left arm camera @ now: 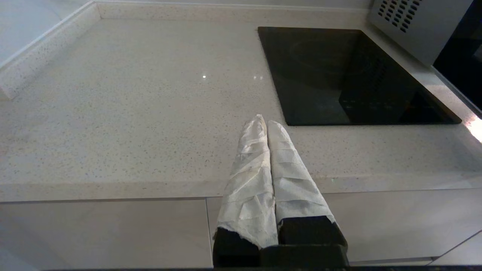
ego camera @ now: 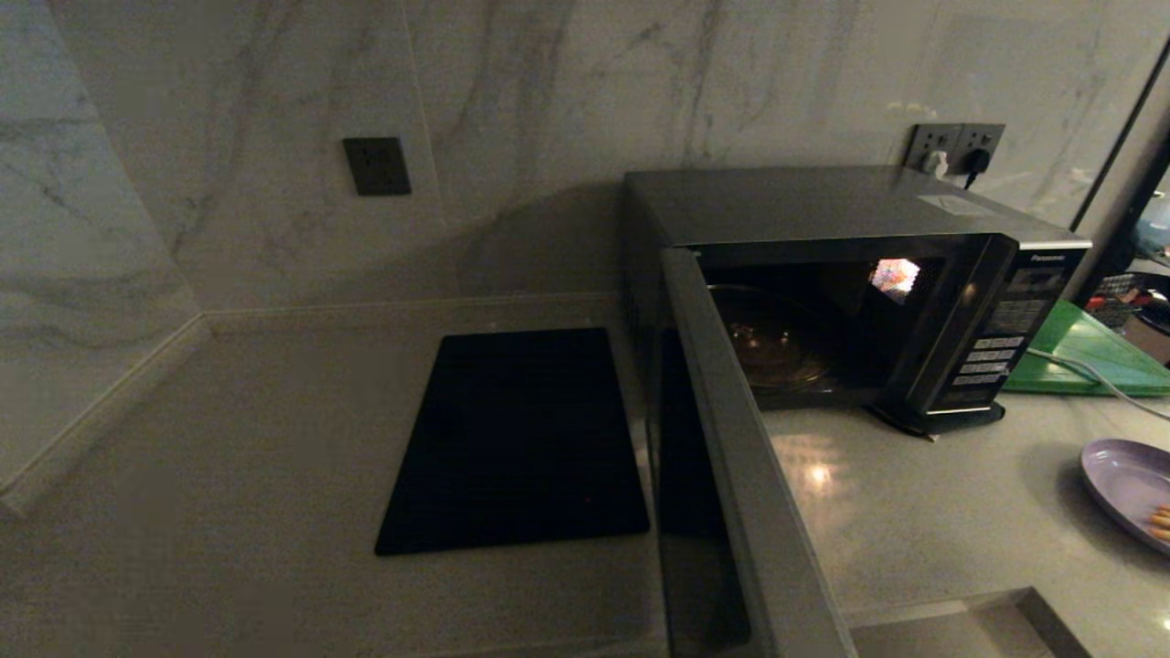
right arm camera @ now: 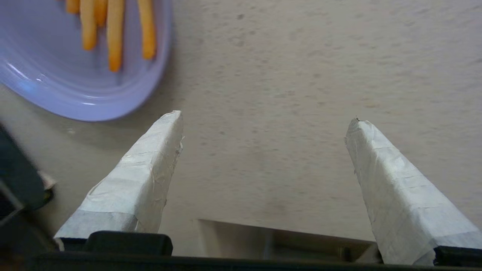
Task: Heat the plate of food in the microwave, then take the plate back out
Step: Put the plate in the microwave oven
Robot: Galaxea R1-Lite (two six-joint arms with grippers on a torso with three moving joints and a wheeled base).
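Your plate of food [ego camera: 1131, 490] sits on the counter [ego camera: 914, 512] at the right edge of the head view, cut off by the frame, with only a sliver of the orange-tan pieces showing. The microwave [ego camera: 859, 292] stands up and to the left of it in that view, its door [ego camera: 731, 475] swung wide toward you and the glass turntable [ego camera: 772, 352] bare inside.

Your right gripper [right arm camera: 263, 139] is the nearer one by far. Its taped fingers [right arm camera: 143, 169] are spread well apart, nothing between them, above bare counter. In the right wrist view the plate [right arm camera: 75, 79] lies at the upper left of the frame, beyond one fingertip and off to that side, near but not touching. The fries [right arm camera: 113, 30] lie lengthwise, pointing away from the fingers.

The gap is not yet lined up with the rim, so you will likely need to shift toward it first.

Your left gripper [left arm camera: 266, 122] has its fingers pressed together, holding nothing, over the counter edge near the flat black panel [left arm camera: 350, 75], well away from the plate.
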